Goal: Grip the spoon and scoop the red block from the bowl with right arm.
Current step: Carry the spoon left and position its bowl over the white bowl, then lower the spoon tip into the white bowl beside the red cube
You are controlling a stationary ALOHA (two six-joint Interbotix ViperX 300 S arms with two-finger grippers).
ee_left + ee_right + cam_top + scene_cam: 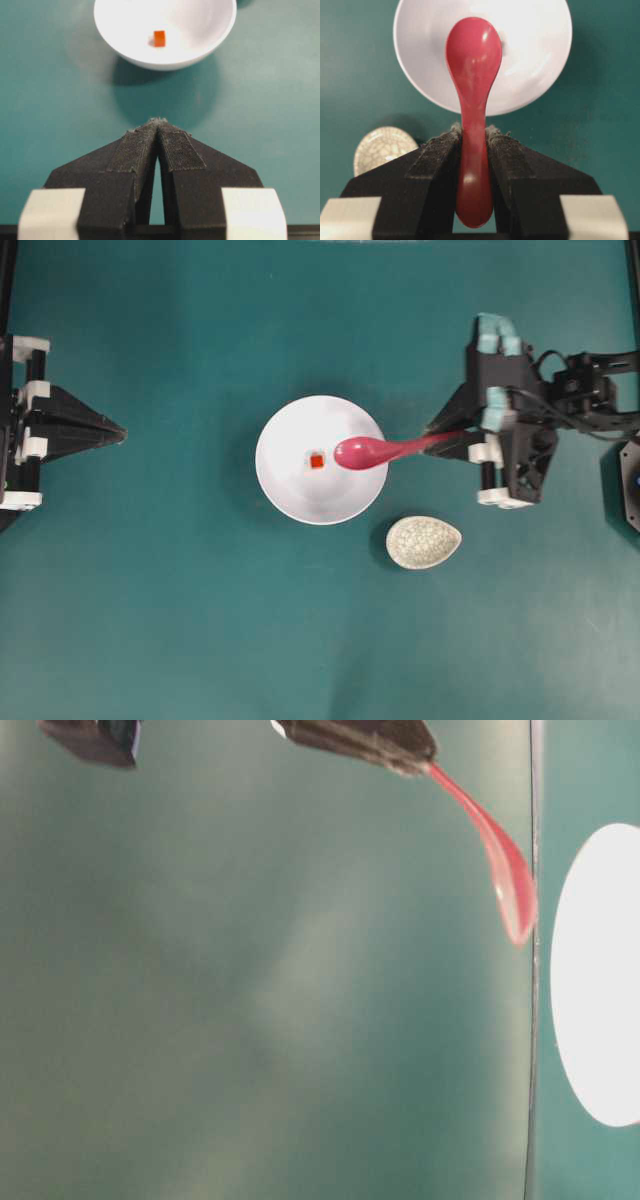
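- Spoon (472, 100) is already gripped: the right gripper (474, 137) has its jaws closed partway on the pink handle, one pad on each side, with the handle's end poking back between them.
- Scooping is the step in hand. The spoon's bowl hangs over the white bowl (285, 485), inside its right rim in the overhead view, just beside the red block (317, 461) but not touching it.
- Red block sits near the middle of the white bowl's floor, loose and clear of the wall.
- Next move, as I judge it, calls for dipping the spoon's tip low to the bowl's floor and sliding it under the cube, then levelling out before lifting so the tiny block does not roll off.
- Left gripper (158, 125) is held apart above the green worktop (150, 620), jaws pressed together on nothing.
- Left wrist view shows the block plainly; the right wrist view hides it behind the spoon.
- Only the overhead and right wrist views show the crackle-patterned dish (423, 542) lying beside the bowl.
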